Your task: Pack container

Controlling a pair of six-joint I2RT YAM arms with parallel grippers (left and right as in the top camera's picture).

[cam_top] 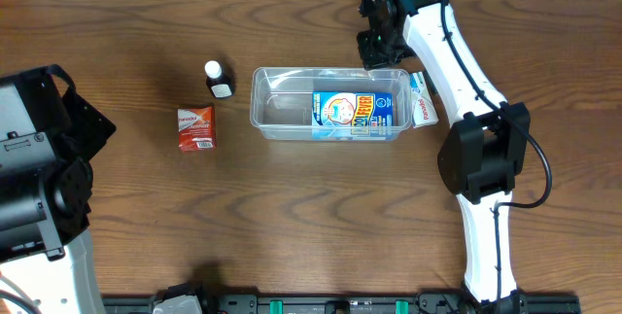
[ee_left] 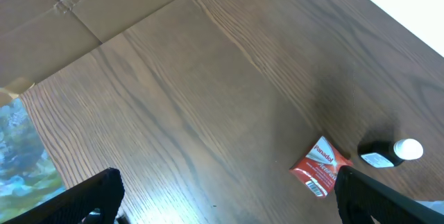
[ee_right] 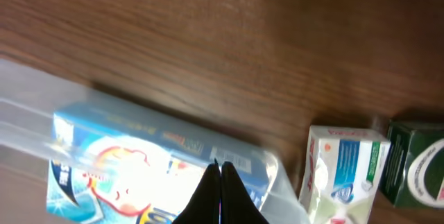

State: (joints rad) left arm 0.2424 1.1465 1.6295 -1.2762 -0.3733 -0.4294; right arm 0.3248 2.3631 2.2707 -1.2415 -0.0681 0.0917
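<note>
The clear container (cam_top: 282, 110) lies mid-table, and a blue printed carton (cam_top: 352, 113) lies in its right half. My right gripper (cam_top: 377, 52) hovers over the container's back right corner; in the right wrist view it (ee_right: 220, 165) is shut on nothing, above the carton (ee_right: 139, 161) and the container wall (ee_right: 28, 106). My left gripper (ee_left: 225, 207) is open over bare wood at the left. A red packet (ee_left: 320, 167) lies by its right finger (ee_left: 381, 196), with a small black bottle with a white cap (ee_left: 392, 152) beyond.
The red packet (cam_top: 195, 127) and the bottle (cam_top: 218, 79) lie left of the container. A white box (cam_top: 420, 100) stands against its right end, with a green package (ee_right: 416, 161) beside the box (ee_right: 343, 175). The left arm's wrist and gripper fill the left edge.
</note>
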